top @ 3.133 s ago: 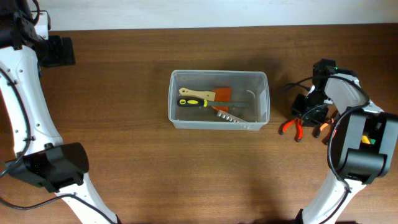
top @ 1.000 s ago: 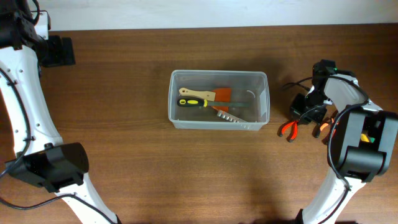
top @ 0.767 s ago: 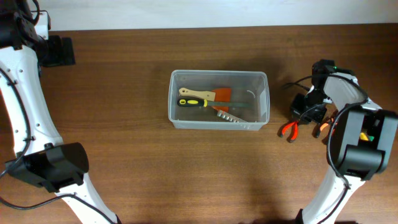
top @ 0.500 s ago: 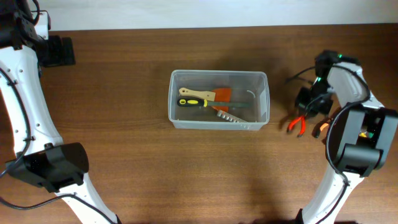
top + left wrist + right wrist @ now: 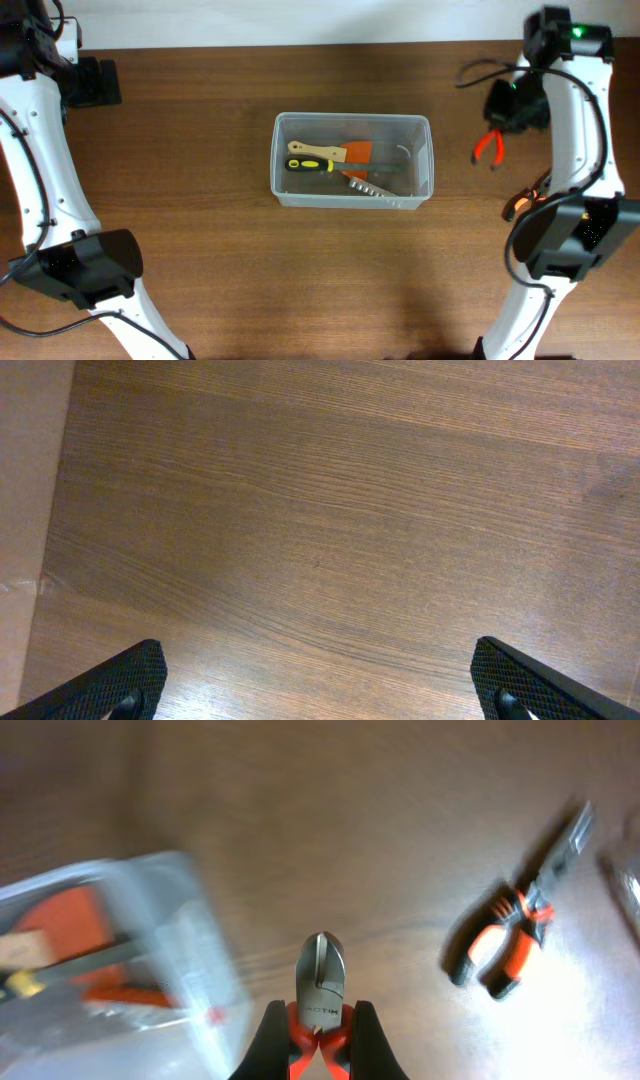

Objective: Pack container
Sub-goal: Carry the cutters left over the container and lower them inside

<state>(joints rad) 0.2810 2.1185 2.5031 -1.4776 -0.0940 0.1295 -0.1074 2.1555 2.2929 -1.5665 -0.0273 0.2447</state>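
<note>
Left gripper (image 5: 320, 695): jaws spread wide, nothing between them, bare table (image 5: 330, 510) beneath. You have it parked well away from the work.

Container (image 5: 352, 203): well apart from the left gripper and nearer your right one, down to its left in the wrist view. Inside: screwdriver (image 5: 310, 165), scraper (image 5: 325, 151), saw blade (image 5: 365, 186).

Right gripper (image 5: 320, 1042): clamped on the orange handles of the cutters (image 5: 321, 975), nose pointing ahead. The cutters are not yet over the container.

Pliers (image 5: 515, 935): on the table, ahead and right of those fingers.

My read: past halfway, with two tools left for you to pack.
</note>
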